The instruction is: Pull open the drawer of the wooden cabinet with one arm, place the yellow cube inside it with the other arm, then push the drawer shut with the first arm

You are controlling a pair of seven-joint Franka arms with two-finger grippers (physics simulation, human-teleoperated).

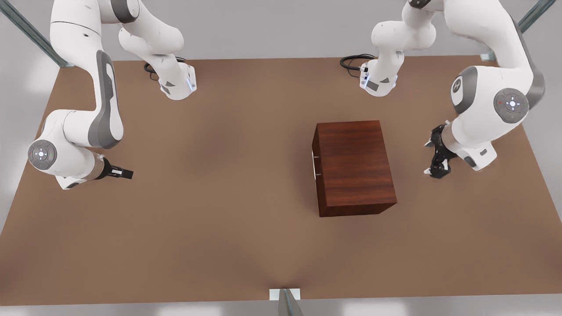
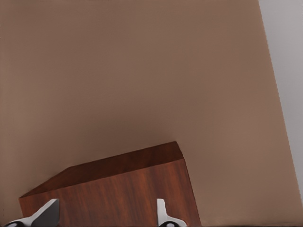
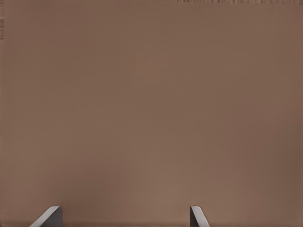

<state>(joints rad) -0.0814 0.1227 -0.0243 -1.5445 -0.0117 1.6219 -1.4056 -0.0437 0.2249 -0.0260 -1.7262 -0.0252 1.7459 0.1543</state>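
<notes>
The wooden cabinet (image 1: 353, 162) stands right of the table's middle in the front view. Its drawer is shut, and the thin silver handle (image 1: 315, 164) sits on the face turned to the front view's left. My left gripper (image 1: 426, 157) hangs open just off the cabinet's opposite side, at the front view's right. In the left wrist view its fingertips (image 2: 162, 213) frame the cabinet (image 2: 118, 194) close by, touching nothing. My right gripper (image 1: 129, 174) waits low over bare table at the front view's left, open (image 3: 125, 217) and empty. The yellow cube is out of view.
Both arm bases (image 1: 178, 83) (image 1: 378, 81) stand at the far edge with black cables beside them. Brown tabletop (image 1: 210, 210) stretches between the right gripper and the cabinet. Metal frame struts (image 1: 287, 303) rise at the near edge and the far corners.
</notes>
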